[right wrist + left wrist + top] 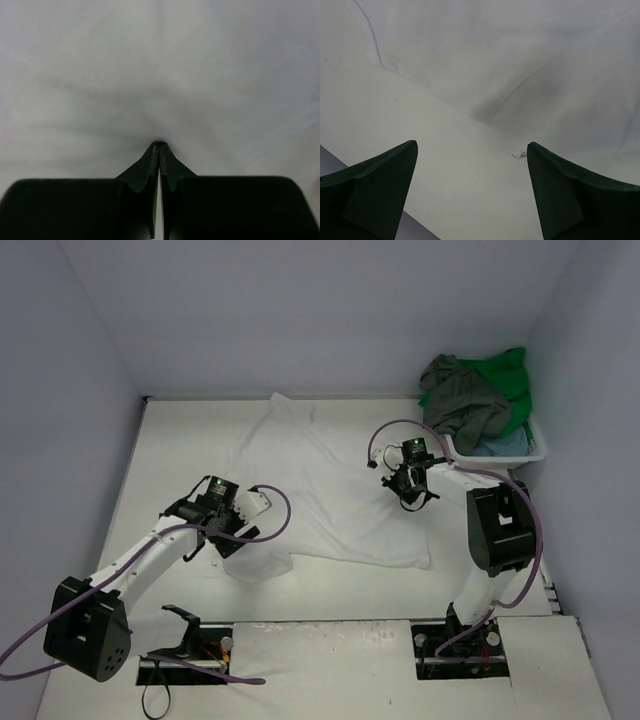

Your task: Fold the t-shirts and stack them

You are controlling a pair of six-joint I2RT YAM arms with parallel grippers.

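A white t-shirt (330, 490) lies spread over the middle of the table (180, 440), wrinkled. My right gripper (412, 500) is over its right part. In the right wrist view the right gripper (159, 145) is shut, its tips pinching the white t-shirt (150, 65), and creases run toward them. My left gripper (236, 540) hovers at the shirt's lower left edge. It is wide open with nothing between its fingers (380, 185), above bare table (445, 165) with the shirt (520, 60) just beyond. Dark grey-olive (460, 400), bright green (510, 385) and light blue (500, 445) t-shirts are piled at the back right.
A white plastic basket (535, 445) in the back right corner holds the piled shirts. Grey walls close in the table on the left, back and right. Both arm bases sit at the near edge.
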